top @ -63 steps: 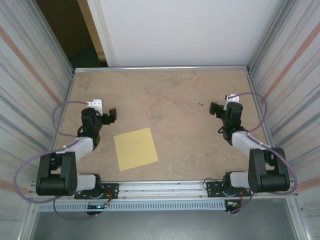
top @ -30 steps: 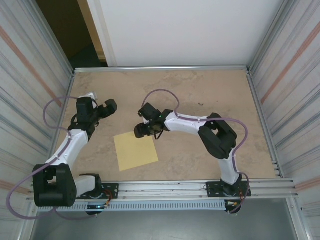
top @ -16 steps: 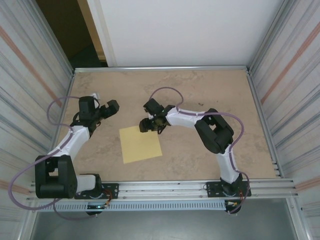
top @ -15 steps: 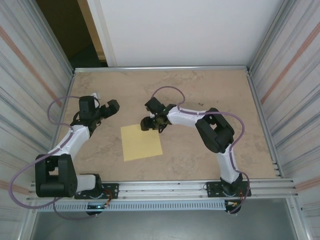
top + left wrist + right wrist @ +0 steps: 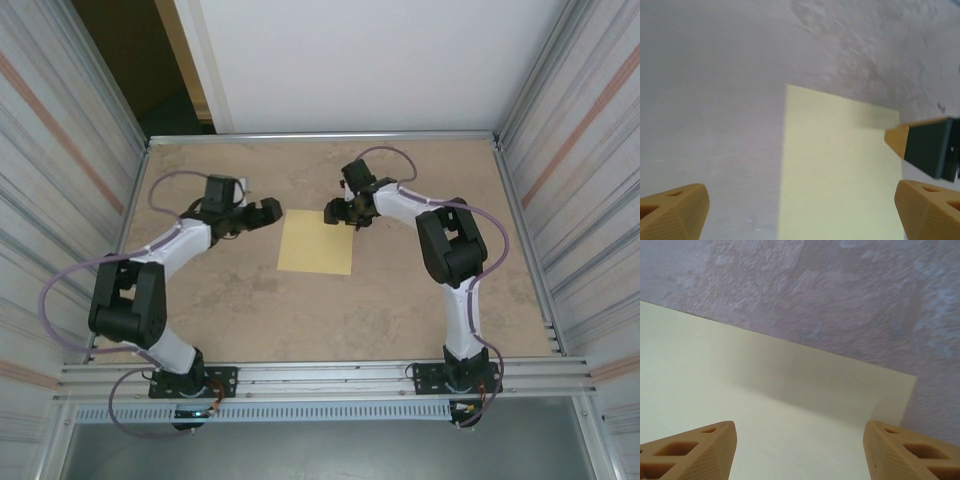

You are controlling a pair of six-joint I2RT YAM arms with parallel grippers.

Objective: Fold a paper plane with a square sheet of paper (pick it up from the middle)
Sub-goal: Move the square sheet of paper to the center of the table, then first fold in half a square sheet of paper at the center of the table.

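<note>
While the sheet [image 5: 316, 242] lies flat on the desk [image 5: 420, 310], both of your hands are released at its far edge. The sheet is a plain pale yellow square, smooth and level from corner to corner as far as you can see. It sits about mid-desk, a little toward the far side, with its edges turned only slightly off the desk's own. From above it is a warm yellow against the mottled tan surface. Through the wrist cameras it looks paler, almost cream, with an even face and crisp, straight edges.

Your left hand [image 5: 265, 212] is just beside the sheet's far left corner, apart from the paper and pointing toward it. In the left wrist view its orange fingers [image 5: 675, 212] stand wide apart at the bottom corners. The sheet [image 5: 840, 165] lies ahead between them, its left edge running straight up the view to a sharp corner.

Your right hand [image 5: 335, 213] is over the far edge, toward the right corner. The left wrist view catches it too — the right hand [image 5: 927, 147] shows one orange fingertip and its dark body above that corner. In the right wrist view its fingers [image 5: 695, 450] are partly open over the sheet [image 5: 765, 405], and a soft shadow falls across the paper below the far edge. You cannot tell from these views whether the fingertips touch the paper or hover just above it.
</note>
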